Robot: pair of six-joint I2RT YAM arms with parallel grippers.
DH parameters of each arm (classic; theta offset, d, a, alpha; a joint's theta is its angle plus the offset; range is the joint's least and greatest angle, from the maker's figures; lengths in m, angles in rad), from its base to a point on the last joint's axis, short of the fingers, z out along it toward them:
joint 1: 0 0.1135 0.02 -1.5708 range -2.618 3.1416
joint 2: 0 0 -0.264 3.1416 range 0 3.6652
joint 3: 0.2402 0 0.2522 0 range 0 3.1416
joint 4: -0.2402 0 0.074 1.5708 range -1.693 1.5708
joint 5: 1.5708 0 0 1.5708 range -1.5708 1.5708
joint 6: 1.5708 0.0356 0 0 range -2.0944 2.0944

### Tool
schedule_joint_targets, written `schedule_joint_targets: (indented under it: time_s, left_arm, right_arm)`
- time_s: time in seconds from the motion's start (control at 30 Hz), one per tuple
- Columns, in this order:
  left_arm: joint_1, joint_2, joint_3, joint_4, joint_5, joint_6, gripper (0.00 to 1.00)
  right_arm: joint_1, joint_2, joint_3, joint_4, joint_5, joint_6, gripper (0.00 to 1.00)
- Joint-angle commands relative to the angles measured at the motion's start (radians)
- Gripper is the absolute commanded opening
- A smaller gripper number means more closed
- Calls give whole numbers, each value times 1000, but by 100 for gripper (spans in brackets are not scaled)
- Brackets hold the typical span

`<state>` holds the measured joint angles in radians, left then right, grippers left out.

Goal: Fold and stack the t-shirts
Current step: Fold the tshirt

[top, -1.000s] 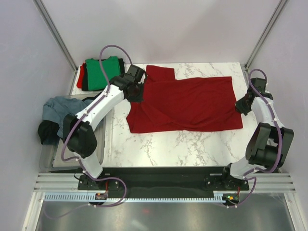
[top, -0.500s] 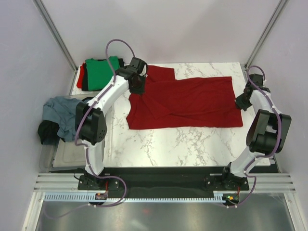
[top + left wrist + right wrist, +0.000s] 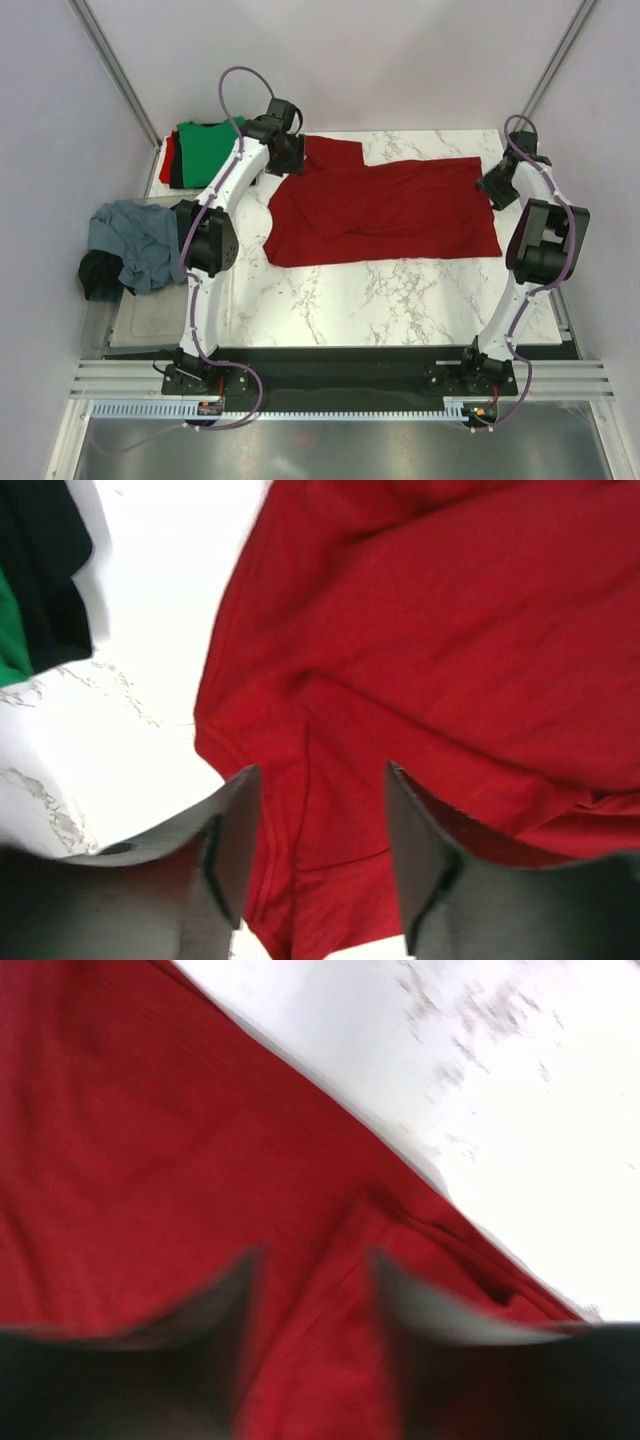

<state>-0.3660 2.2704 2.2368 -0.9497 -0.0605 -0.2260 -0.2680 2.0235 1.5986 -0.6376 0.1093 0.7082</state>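
Over the dark red t-shirt (image 3: pixel 390 210) on the marble table (image 3: pixel 400 290), left gripper (image 3: pixel 320 773) has its jaws spread wide. Kinda blurry, but right gripper (image 3: pixel 312 1256) looks spread too.

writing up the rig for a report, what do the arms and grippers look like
The left arm and right arm match: white links, chunky black joint housings, a thin purple cable looping along each. The left gripper and right gripper each have two flat dark fingers.
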Motion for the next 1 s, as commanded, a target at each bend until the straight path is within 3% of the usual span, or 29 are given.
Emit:
schedule_joint_targets:
  time_s: [0.0, 0.03, 0.13, 0.23, 0.3, 0.43, 0.53, 0.73, 0.97]
  left_arm:
    - [1, -37, 64, -83, 42, -8, 62]
    - [1, -92, 37, -80, 45, -18, 64]
    - [1, -199, -122, -46, 38, -55, 66]
    - [1, -380, -362, 40, 43, -108, 67]
    - [1, -515, -553, 90, 80, -159, 67]
    - [1, -711, -924, 239, 151, -251, 67]
    - [1, -805, -1118, 368, 181, -321, 68]
    - [2, -879, -1363, 627, 234, -427, 76]
    - [1, -816, -1431, 752, 215, -466, 77]
  right_arm:
    - [19, 23, 153, -77, -37, -81, 79]
    - [23, 6, 152, -85, -16, -88, 92]
    - [23, -115, 63, -86, 30, -102, 98]
    - [-2, -274, -131, -38, 38, -102, 98]
    - [-40, -378, -304, 25, -34, -95, 98]
    - [-91, -471, -515, 84, -92, -104, 94]
    - [-111, -476, -614, 144, -164, -93, 91]
    - [-128, -425, -661, 222, -169, -105, 86]
    - [-140, -330, -658, 294, -151, -93, 76]
